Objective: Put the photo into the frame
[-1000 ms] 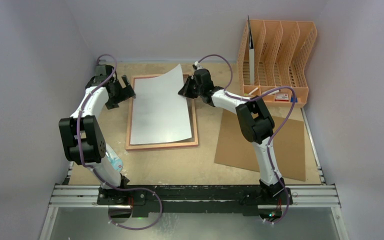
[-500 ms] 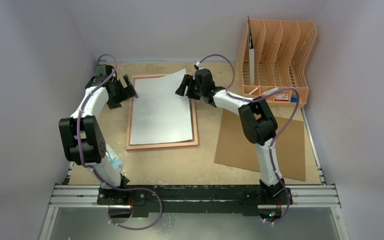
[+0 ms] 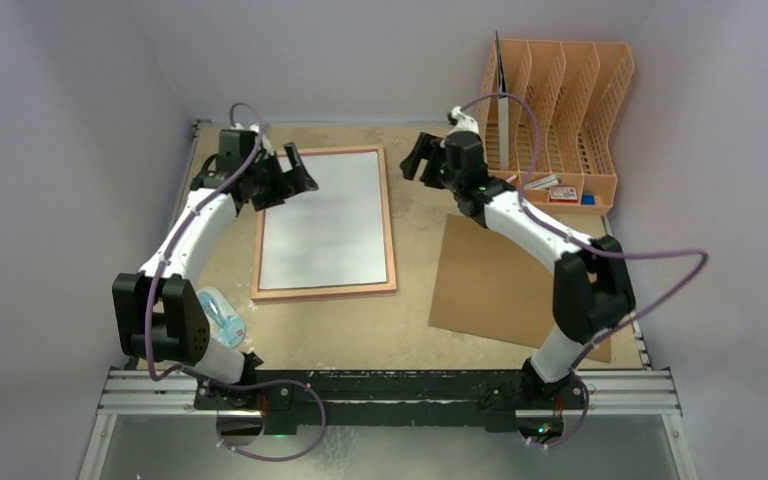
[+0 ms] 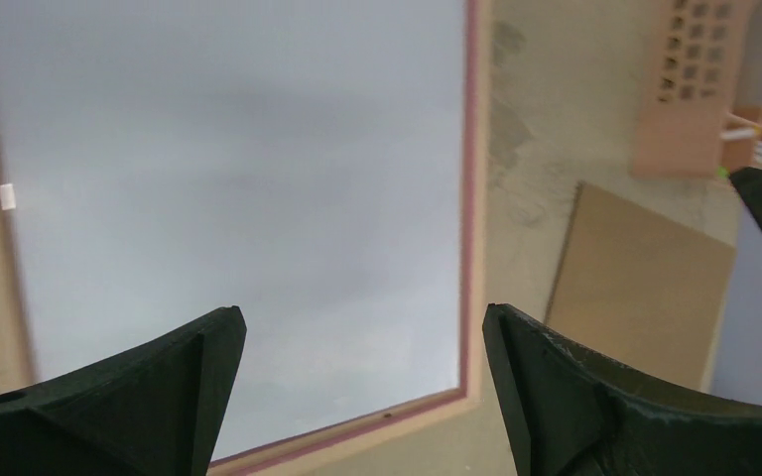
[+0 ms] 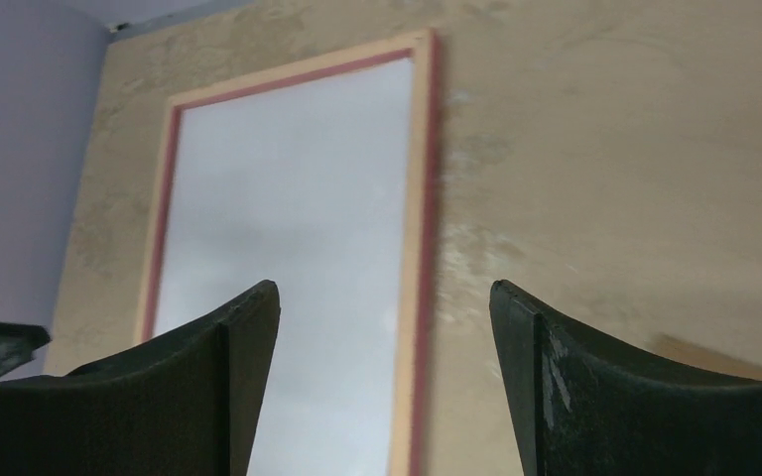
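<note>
Top external: rough tan table (image 3: 360, 330); flat brown hardboard sheet (image 3: 500, 290) on the right. Rectangular frame (image 3: 390, 230) with a thin pink rim lies centre-left, and the photo (image 3: 325, 225) lies flat inside it, matte white back up. Orange slotted plastic rack (image 3: 560, 100) in the far-right corner. Left gripper (image 3: 300, 170) over the frame's far-left corner, jaws spread, empty. Right gripper (image 3: 418, 160) just off the far-right corner, jaws apart, holding nothing.
</note>
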Motion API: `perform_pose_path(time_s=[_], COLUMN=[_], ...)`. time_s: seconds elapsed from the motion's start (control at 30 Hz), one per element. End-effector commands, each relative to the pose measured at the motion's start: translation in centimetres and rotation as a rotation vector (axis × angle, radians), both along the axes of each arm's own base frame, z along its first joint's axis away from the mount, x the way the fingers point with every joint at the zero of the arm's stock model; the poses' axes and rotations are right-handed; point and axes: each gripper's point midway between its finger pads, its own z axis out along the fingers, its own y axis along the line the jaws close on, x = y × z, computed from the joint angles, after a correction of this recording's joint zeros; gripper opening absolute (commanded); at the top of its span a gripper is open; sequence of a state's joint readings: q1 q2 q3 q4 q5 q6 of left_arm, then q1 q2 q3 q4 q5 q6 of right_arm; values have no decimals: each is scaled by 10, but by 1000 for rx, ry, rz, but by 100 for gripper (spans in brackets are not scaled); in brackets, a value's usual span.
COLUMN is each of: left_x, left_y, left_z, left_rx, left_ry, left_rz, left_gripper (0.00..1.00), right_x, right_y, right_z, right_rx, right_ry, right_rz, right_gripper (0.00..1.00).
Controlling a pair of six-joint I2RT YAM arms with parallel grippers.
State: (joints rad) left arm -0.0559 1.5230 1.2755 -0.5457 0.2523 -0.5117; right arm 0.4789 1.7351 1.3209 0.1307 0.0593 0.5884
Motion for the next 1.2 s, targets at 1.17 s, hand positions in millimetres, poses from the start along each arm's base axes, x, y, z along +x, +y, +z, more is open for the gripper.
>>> perform_pose_path(time_s=[1.17], left_x=[-137], left_y=[-336], left_z=[-97], left_rx=[-179], left_ry=[184], left_rz=[-519], left_gripper=[88], right_x=[-167], right_y=[-342], right_z=[-130], right_rx=[54], right_ry=[402], right_rz=[-980], right_gripper=[99])
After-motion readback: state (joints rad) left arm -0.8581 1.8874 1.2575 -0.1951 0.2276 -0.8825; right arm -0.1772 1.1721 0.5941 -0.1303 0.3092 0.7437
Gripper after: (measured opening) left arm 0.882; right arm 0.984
